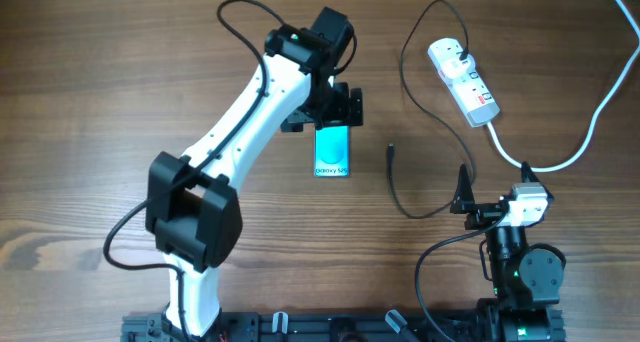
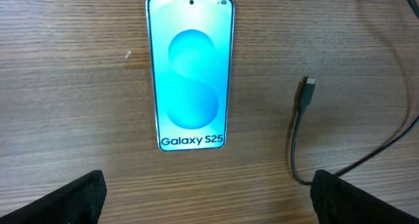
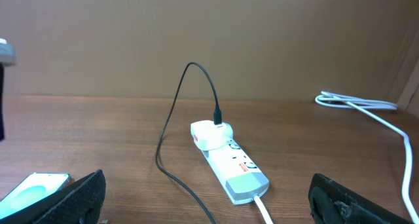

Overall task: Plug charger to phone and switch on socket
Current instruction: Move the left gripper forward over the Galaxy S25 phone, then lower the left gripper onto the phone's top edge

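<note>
The phone [image 1: 333, 152] lies flat on the wooden table with its cyan screen up and "Galaxy S25" at the near end; it also shows in the left wrist view [image 2: 190, 73]. My left gripper [image 1: 325, 117] hovers over the phone's far end, open and empty [image 2: 209, 198]. The charger's connector tip [image 1: 391, 152] lies loose on the table to the right of the phone [image 2: 308, 92]. Its black cable loops to the white plug head [image 1: 447, 54], which sits in the socket strip [image 1: 470, 87]. My right gripper [image 1: 470, 197] is open and empty, facing the strip [image 3: 239, 171].
The strip's thick white cord [image 1: 600, 102] runs off to the right edge of the table and shows in the right wrist view [image 3: 366, 109]. The black cable [image 3: 173, 119] crosses the table between my right gripper and the strip. A brown wall stands behind.
</note>
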